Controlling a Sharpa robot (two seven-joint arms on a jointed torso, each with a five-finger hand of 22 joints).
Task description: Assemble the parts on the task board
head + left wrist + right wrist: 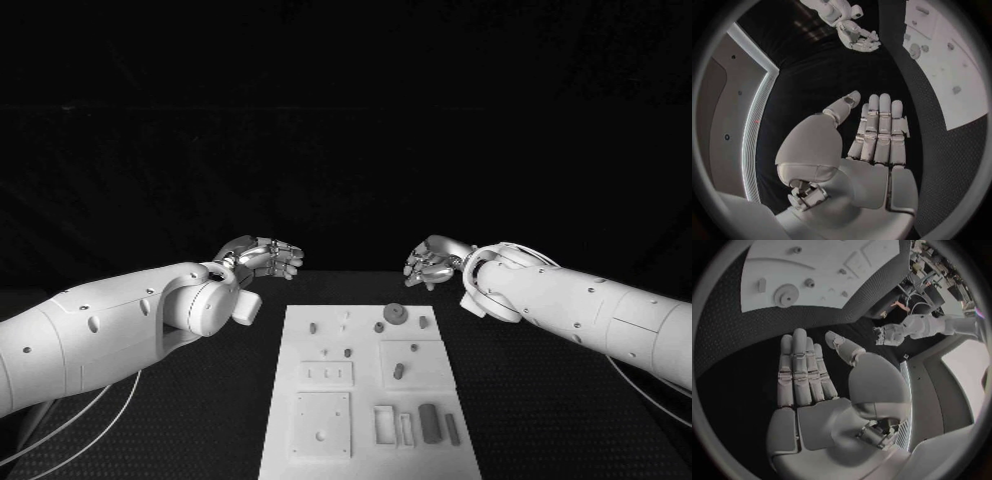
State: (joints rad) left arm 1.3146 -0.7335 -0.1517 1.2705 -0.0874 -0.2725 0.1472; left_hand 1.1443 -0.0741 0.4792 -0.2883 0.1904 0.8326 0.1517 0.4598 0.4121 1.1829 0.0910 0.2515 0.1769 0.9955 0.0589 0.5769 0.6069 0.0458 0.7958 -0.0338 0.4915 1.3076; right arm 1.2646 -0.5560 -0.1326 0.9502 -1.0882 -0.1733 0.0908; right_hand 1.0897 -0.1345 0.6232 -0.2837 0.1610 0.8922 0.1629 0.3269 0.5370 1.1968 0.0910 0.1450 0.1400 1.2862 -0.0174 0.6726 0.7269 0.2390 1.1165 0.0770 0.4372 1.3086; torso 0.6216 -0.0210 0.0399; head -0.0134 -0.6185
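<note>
The task board (364,420) lies lengthwise in the middle of the black table (548,400), its far edge nearest the hands and a wide strip of bare table down each long side. Both hands hover beyond that far edge, well apart from each other, with open table between them. The left hand (264,258) is off the board's far left corner; its wrist view shows the fingers (879,127) straight and side by side, the palm holding nothing. The right hand (433,262) is off the far right corner, likewise flat and unloaded, its fingers (799,367) extended together. On the board I count about nine small dark parts (394,312), though the smallest are hard to separate: one round disc at the far end, two long bars near the front right corner.
</note>
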